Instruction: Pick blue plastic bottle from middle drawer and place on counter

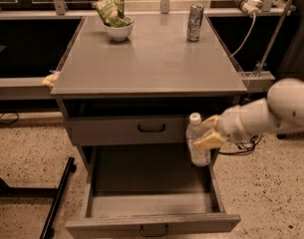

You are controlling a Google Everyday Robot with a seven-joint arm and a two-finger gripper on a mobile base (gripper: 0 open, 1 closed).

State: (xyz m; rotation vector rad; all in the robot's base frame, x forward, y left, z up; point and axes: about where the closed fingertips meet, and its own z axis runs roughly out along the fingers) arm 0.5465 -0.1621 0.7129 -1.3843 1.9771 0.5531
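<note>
No legible text; gripper (205, 132) on bottle (198, 155)

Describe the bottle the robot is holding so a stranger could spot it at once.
Find the grey cabinet with its counter on top and its lower drawer pulled open. Above that drawer's right side, the gripper on the pale arm is shut on the bottle, held upright. It is clear plastic with a white cap, unlike the silver can standing on the counter.

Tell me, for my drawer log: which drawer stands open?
The middle drawer, the lower, deeper one, is pulled out; the upper drawer is shut. The gripper holds the blue plastic bottle over the open one.
</note>
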